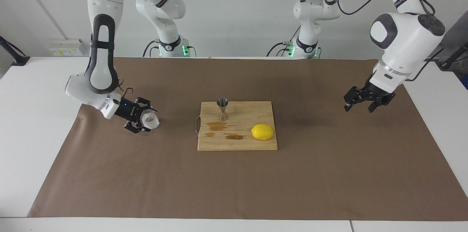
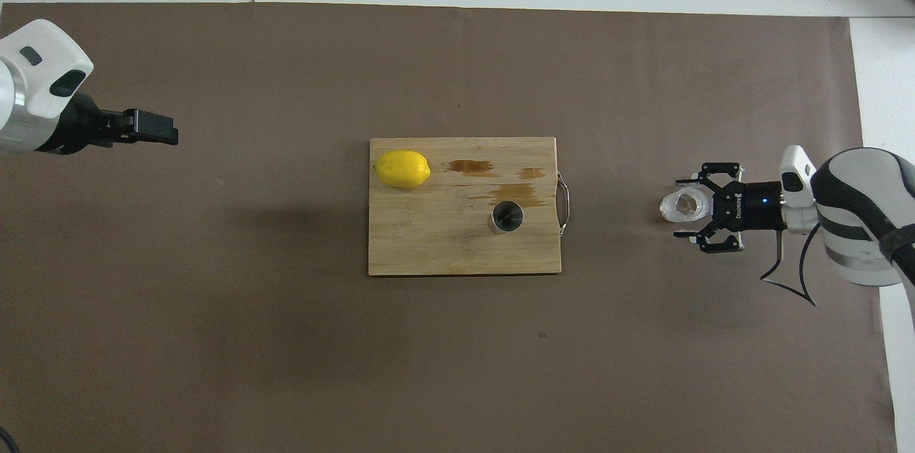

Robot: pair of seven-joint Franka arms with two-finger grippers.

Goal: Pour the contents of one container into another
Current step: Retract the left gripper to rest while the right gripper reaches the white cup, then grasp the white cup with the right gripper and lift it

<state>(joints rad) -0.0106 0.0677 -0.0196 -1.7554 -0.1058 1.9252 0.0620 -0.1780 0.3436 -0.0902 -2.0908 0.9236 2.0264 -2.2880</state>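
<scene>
Facing view: we are reaching for the glass cup (image 1: pixel 150 121).
The right gripper (image 1: pixel 145 120) has its 2 jaws apart around the cup, not yet squeezing. Next we close, lift, and carry it to the jigger (image 1: pixel 222 109). The left gripper (image 1: pixel 362 101) is moving back, away from the board, jaws apart.

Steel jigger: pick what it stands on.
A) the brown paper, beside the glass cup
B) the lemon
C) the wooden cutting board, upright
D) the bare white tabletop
C: the jigger stands upright on the wooden cutting board, nearer to the robots than the lemon.
</scene>
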